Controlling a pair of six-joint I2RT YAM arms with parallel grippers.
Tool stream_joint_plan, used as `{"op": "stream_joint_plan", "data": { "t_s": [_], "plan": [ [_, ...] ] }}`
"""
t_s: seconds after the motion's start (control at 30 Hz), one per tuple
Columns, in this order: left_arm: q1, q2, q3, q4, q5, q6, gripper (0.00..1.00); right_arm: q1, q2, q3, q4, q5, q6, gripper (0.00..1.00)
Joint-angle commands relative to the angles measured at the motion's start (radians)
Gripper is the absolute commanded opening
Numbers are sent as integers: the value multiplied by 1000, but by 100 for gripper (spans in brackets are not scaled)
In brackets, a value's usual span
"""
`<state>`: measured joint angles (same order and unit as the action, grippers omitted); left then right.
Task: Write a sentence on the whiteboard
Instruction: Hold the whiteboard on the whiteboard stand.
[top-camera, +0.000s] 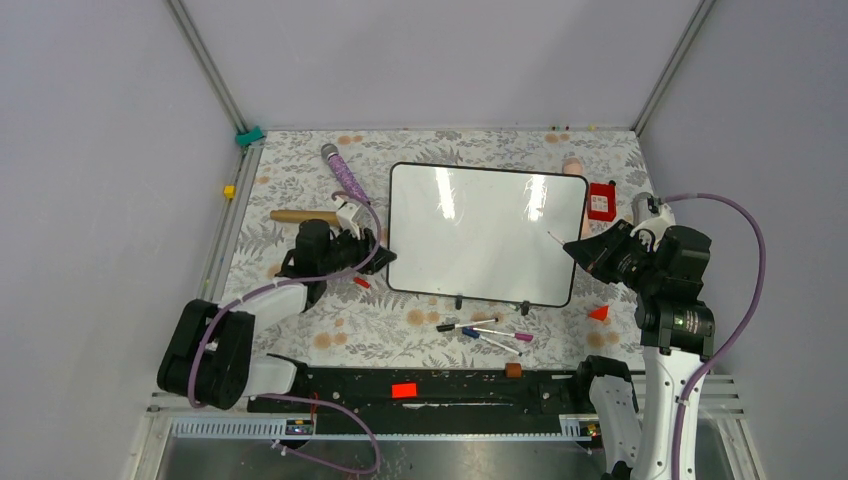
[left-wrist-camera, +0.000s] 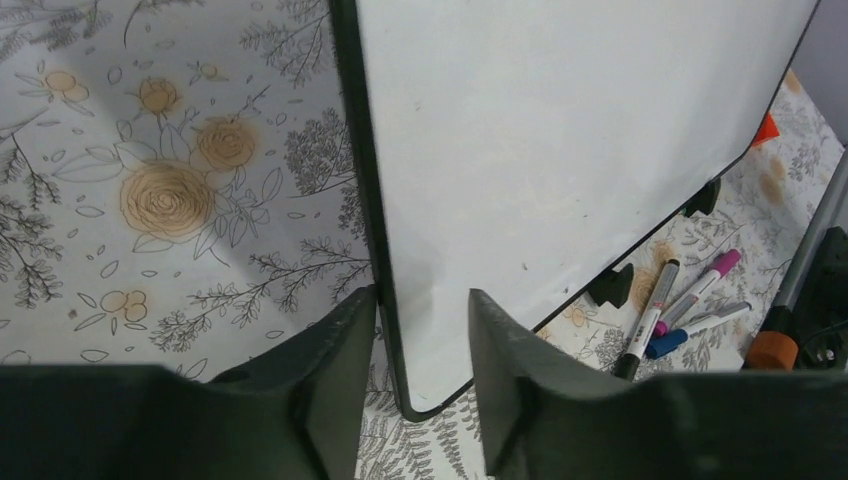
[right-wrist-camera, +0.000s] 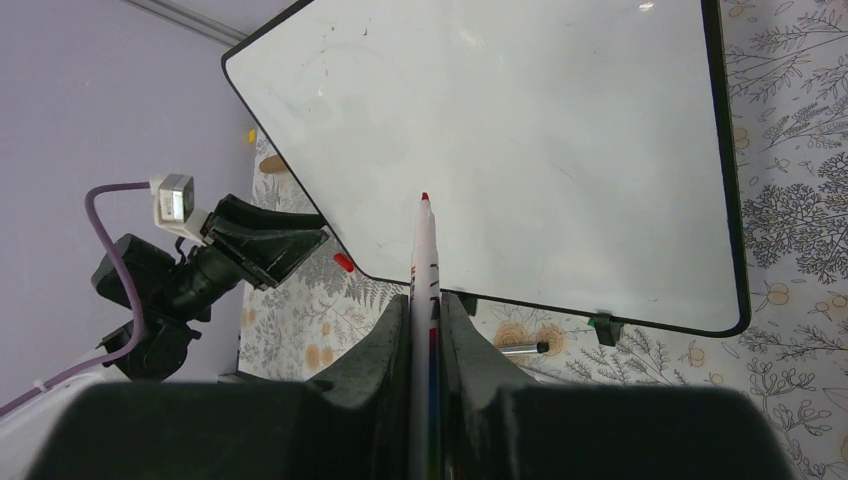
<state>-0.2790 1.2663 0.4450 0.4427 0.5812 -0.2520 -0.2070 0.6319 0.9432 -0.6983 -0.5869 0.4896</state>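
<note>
The whiteboard (top-camera: 480, 230) lies in the middle of the table, its face blank; no red writing of the sentence shows on it. My left gripper (top-camera: 383, 258) is open at the board's near left corner. In the left wrist view its jaws (left-wrist-camera: 422, 300) straddle the board's (left-wrist-camera: 560, 140) black left edge, the left finger against the frame and the right finger over the white face. My right gripper (top-camera: 592, 250) is shut on a white marker (right-wrist-camera: 424, 260) with a red tip, pointing over the board's (right-wrist-camera: 520, 130) right part; whether the tip touches the board I cannot tell.
Several loose markers (top-camera: 485, 332) lie in front of the board's two black feet (top-camera: 524, 306), also in the left wrist view (left-wrist-camera: 655, 315). A red cap (top-camera: 361, 283), a red box (top-camera: 601, 201), a purple-handled tool (top-camera: 345, 175), a wooden stick (top-camera: 303, 216) and a red triangle (top-camera: 599, 313) surround the board.
</note>
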Motion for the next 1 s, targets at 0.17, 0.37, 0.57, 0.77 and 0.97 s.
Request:
{"op": "stream_joint_plan", "data": {
  "t_s": [0.17, 0.37, 0.57, 0.77, 0.97],
  "plan": [
    [61, 165, 31, 233, 260, -73, 30, 8, 0, -4, 15, -8, -16, 0],
    [62, 242, 64, 228, 363, -47, 26, 8, -1, -31, 32, -8, -7, 0],
    [63, 331, 151, 103, 463, 63, 23, 9, -1, -38, 35, -10, -9, 0],
    [74, 404, 172, 179, 668, 80, 8, 9, 0, -39, 36, -12, -13, 0],
    [94, 406, -34, 795, 608, -151, 0, 11, 5, -41, 41, -17, -18, 0]
  ]
}}
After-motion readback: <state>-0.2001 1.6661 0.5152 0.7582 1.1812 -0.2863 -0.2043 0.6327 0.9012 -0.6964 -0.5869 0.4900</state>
